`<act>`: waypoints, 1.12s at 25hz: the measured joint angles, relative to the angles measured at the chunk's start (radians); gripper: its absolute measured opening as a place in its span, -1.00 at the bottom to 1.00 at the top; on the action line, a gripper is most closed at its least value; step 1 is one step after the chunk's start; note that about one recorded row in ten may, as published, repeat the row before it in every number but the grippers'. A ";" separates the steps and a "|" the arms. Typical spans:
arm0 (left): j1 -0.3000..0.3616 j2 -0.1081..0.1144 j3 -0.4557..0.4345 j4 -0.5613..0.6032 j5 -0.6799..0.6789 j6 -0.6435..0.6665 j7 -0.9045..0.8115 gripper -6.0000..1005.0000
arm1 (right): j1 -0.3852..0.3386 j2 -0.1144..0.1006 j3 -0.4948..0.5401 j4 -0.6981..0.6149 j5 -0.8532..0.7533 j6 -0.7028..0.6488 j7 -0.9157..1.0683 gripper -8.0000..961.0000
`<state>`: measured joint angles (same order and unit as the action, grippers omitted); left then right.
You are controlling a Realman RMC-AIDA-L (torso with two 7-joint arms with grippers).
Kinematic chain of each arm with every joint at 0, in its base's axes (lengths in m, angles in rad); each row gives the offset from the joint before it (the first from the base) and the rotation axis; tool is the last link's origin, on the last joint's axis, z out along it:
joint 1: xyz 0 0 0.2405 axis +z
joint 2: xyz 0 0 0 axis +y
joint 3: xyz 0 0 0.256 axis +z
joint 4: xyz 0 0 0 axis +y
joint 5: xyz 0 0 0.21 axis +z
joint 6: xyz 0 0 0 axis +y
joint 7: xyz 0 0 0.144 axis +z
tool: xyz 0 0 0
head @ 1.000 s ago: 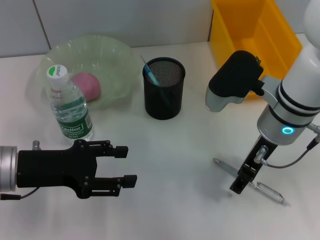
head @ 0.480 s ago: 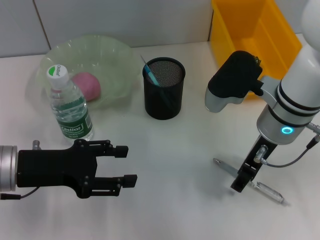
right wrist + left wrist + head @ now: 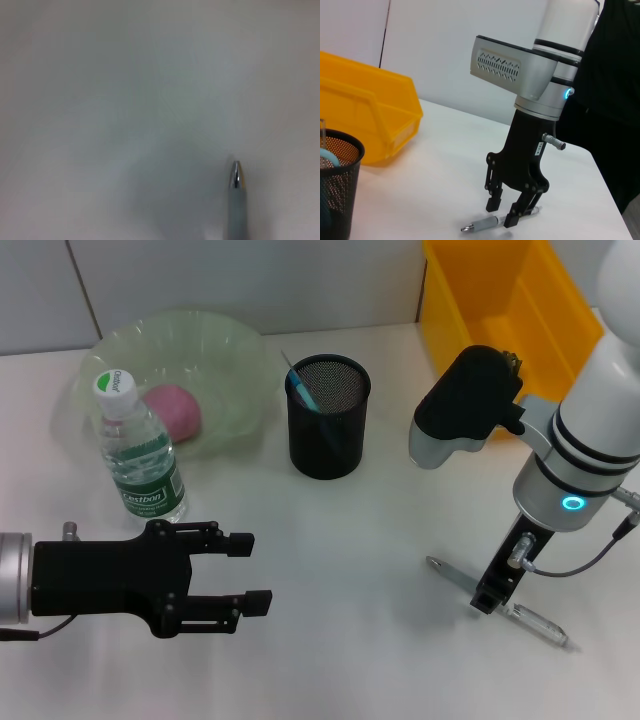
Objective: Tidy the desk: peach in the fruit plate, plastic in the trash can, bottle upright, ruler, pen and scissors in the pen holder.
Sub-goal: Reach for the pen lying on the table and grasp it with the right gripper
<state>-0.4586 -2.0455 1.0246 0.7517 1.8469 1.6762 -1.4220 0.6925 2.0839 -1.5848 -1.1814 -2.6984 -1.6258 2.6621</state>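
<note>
Bottle (image 3: 141, 455): the green-and-white label carries white brand lettering, partly legible, apparently "Cestbon". The green disc on the cap (image 3: 115, 383) bears small white lettering, too small to read. The bottle stands just beyond the left hand (image 3: 245, 570). No other legible text, numbers or signs appear in any view.

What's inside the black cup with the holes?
Inside the pen holder a blue-handled thing leans against the rim, maybe scissors or a ruler. Its lower part is hidden by the dark mesh, so anything lying at the bottom can't be seen.
</note>
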 joint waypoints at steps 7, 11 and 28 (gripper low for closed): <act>0.003 0.002 0.000 0.000 0.000 0.000 0.001 0.29 | 0.006 0.002 -0.011 0.008 0.000 0.000 0.002 -0.25; 0.004 0.002 0.000 0.000 0.000 0.000 0.002 0.29 | 0.007 0.002 -0.011 0.008 0.000 0.000 0.005 -0.25; 0.000 0.007 0.000 0.000 0.000 0.003 0.002 0.28 | 0.008 0.002 -0.012 0.014 0.000 0.000 0.017 -0.26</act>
<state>-0.4581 -2.0386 1.0246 0.7516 1.8469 1.6793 -1.4204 0.7010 2.0861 -1.5968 -1.1679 -2.6983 -1.6260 2.6787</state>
